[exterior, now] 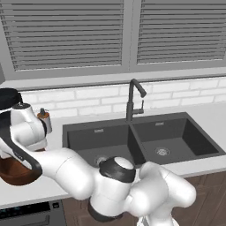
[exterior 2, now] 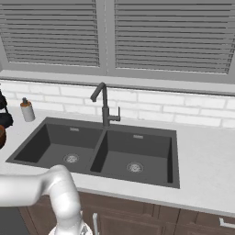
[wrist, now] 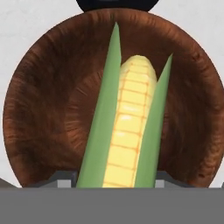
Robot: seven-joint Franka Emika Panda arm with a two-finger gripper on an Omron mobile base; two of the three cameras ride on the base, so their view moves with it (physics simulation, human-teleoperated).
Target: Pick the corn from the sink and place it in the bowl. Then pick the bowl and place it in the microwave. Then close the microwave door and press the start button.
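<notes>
The corn (wrist: 127,127), a yellow cob in green husk, stands between my gripper (wrist: 112,177) fingertips, which are shut on its lower end. It hangs straight over the reddish-brown wooden bowl (wrist: 48,109), whose inside holds nothing. In the left base view the arm reaches far left, with the hand over the bowl (exterior: 15,175) on the counter beside the sink (exterior: 194,132). Both dark basins of the sink (exterior 2: 172,151) hold nothing. The microwave and its door are out of view.
A tall dark faucet (exterior: 132,99) rises behind the sink's divider. A soap dispenser (exterior: 44,119) stands on the counter close to the hand. A black dish (exterior: 8,98) sits at the far left, and a dark oven front (exterior: 31,214) lies below the counter.
</notes>
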